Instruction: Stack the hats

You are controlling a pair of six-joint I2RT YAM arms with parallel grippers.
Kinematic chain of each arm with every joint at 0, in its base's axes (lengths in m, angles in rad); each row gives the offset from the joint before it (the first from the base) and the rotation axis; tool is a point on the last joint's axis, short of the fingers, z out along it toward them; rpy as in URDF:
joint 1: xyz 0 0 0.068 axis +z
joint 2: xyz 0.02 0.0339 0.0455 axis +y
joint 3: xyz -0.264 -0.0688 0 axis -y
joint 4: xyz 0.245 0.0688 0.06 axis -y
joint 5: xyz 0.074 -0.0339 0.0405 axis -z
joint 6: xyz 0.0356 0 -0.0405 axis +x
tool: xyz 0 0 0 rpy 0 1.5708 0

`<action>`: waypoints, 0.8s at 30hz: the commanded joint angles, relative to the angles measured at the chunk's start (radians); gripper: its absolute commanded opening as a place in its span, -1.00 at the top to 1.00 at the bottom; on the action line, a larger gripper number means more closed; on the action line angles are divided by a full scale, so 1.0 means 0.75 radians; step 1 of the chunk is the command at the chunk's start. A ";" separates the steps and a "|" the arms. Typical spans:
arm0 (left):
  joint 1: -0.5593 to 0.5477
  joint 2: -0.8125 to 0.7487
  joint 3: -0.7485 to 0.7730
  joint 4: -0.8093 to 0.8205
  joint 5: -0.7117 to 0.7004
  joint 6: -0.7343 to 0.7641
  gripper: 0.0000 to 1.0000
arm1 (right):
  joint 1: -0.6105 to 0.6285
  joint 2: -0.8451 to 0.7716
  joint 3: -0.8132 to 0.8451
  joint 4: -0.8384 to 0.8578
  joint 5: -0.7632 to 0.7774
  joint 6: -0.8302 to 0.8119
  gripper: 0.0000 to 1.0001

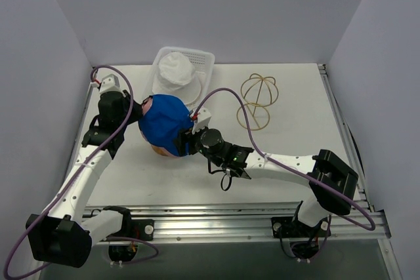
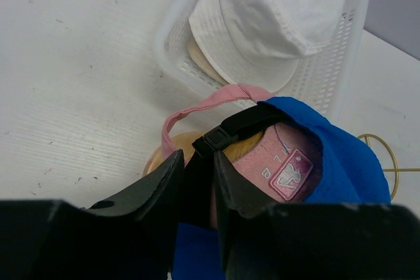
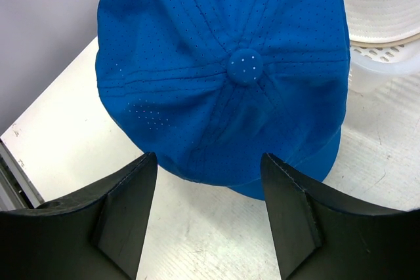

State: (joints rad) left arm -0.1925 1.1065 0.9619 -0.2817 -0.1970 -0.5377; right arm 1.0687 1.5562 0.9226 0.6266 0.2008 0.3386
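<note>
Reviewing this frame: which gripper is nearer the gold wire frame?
Right. The right gripper is at the blue cap's side facing the gold wire frame; the left gripper is on the cap's opposite side, farther away.

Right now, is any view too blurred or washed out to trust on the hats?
Top external: even light, soft shadows, blue cap sharp. Left wrist: fingers dark and blurred near the lens; white hat bright, seams readable. Right wrist: blue cap crisp down to its perforations; white hat washed out at top right.

Outer cap (image 1: 164, 122) over inner cap (image 2: 259, 159), before basket (image 1: 205, 62) with floppy hat (image 1: 176, 73); wire frame (image 1: 258, 96) right.
</note>
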 commanded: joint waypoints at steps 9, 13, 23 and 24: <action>-0.013 0.005 0.047 0.036 -0.030 -0.007 0.28 | 0.013 0.013 0.048 0.056 0.019 -0.020 -0.19; -0.013 0.028 0.039 0.054 -0.038 -0.005 0.34 | 0.013 0.011 0.052 0.052 0.021 -0.024 -0.19; -0.015 0.018 0.022 0.073 -0.056 0.013 0.68 | 0.013 0.034 0.060 0.052 0.010 -0.026 -0.19; -0.015 0.010 0.020 0.071 -0.060 0.013 0.73 | 0.013 0.036 0.060 0.052 0.008 -0.026 -0.19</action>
State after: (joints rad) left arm -0.2012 1.1397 0.9619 -0.2668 -0.2211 -0.5392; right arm 1.0698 1.5696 0.9241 0.6254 0.2008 0.3347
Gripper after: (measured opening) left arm 0.159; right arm 0.599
